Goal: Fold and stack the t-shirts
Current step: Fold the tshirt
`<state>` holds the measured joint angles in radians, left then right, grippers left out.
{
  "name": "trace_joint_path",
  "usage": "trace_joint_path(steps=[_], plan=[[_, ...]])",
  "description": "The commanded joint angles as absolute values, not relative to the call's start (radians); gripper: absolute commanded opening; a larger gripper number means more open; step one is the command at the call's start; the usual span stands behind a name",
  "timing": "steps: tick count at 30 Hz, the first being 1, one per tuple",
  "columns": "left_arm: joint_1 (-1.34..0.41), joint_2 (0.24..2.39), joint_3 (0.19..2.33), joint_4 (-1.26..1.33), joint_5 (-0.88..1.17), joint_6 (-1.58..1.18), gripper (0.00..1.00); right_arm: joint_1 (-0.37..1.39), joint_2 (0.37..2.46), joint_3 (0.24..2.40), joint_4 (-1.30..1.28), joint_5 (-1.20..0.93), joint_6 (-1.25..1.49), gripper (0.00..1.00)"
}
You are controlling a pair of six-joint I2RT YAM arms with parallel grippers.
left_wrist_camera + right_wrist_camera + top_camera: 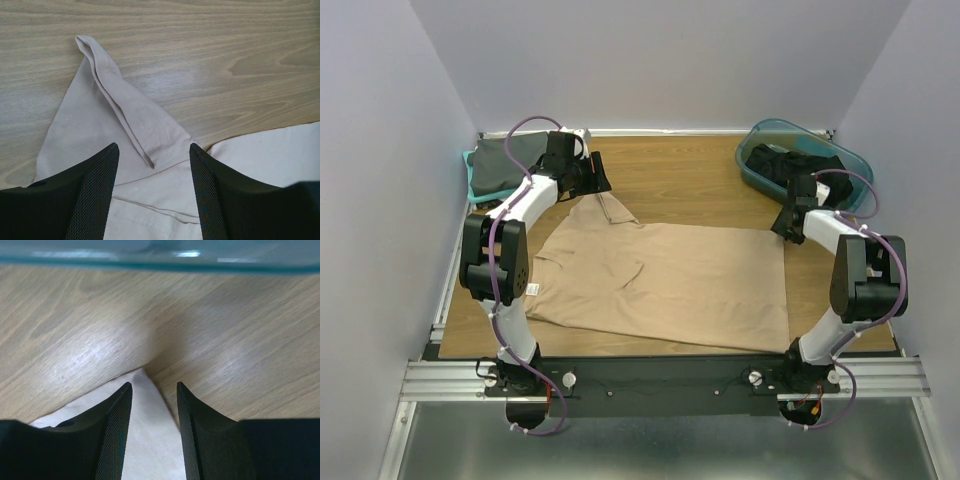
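A tan t-shirt [670, 285] lies spread flat across the middle of the table. Its far sleeve [130, 115] tapers to a folded tip on the wood. My left gripper [602, 186] hovers over that sleeve, open, with the sleeve seam between its fingers [95, 190] in the left wrist view. My right gripper [782, 228] stands open at the shirt's far right corner [145, 390], one finger on each side of the corner, which lies flat on the wood. A dark grey t-shirt [510, 160] rests folded on a teal one [472, 175] at the back left.
A teal plastic tub [848, 155] holding dark cloth [785, 165] stands at the back right, and its rim [150, 255] shows just beyond my right gripper. Walls close in on the left, back and right. A metal rail [660, 375] runs along the near edge.
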<state>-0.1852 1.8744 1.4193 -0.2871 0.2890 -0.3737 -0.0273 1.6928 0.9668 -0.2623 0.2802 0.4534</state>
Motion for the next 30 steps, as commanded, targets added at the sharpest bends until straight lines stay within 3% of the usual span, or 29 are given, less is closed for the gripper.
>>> trace_joint_path(steps=[1,21,27,30], plan=[[-0.181,1.856,1.422,-0.284,0.308,-0.365,0.66,-0.060,1.674,0.945,-0.233,0.247,0.466,0.47],[-0.181,1.859,1.410,-0.282,0.298,-0.368,0.66,-0.075,1.746,0.919,-0.167,0.121,0.463,0.45],[-0.179,1.911,1.434,-0.282,0.287,-0.385,0.65,-0.077,1.778,0.920,-0.166,0.114,0.436,0.35],[-0.181,1.959,1.468,-0.298,0.276,-0.393,0.65,-0.075,1.776,0.916,-0.166,0.112,0.428,0.24]])
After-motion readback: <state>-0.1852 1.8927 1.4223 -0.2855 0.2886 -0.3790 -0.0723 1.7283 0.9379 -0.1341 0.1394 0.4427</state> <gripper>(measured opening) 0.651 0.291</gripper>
